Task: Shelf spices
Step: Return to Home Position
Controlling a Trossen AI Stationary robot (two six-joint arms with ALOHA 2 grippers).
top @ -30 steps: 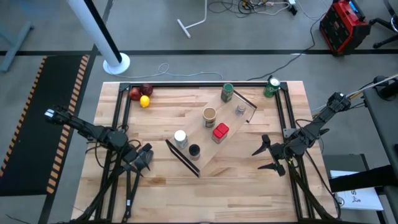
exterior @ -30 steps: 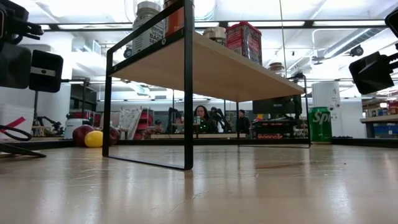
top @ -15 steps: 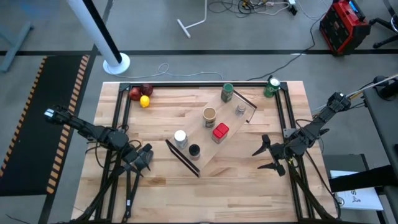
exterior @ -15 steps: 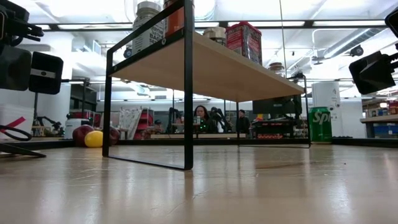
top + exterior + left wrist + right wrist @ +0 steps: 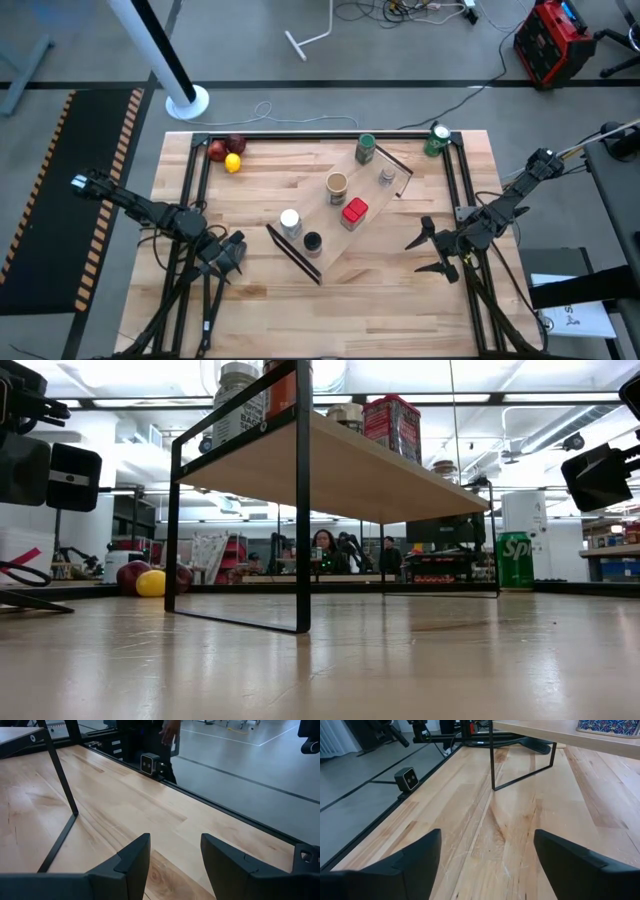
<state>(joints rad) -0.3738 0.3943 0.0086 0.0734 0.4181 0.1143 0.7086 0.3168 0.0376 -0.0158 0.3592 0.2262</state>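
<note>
Your left arm (image 5: 140, 208) and right arm (image 5: 505, 205) are slim, dark and jointed, with thin black cables (image 5: 160, 240) looping beside the left one and a small white patch (image 5: 78, 183) at its outer joint. Your left tool (image 5: 232, 253) and right tool (image 5: 412, 258) each carry two matte black, wedge-shaped fingers (image 5: 420, 857) with smooth faces.

Grey floor (image 5: 420, 60), white pole (image 5: 160, 55)

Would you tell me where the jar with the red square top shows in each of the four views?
High view: the red-topped jar stands on the shelf, right of centre.
Low view: upper middle, on top of the shelf.
Left wrist view: not in it; only the shelf's black leg frame and a corner of its board show.
Right wrist view: cannot tell; only a patterned base on the shelf's edge shows.
Shared landmark: the shelf.
</note>
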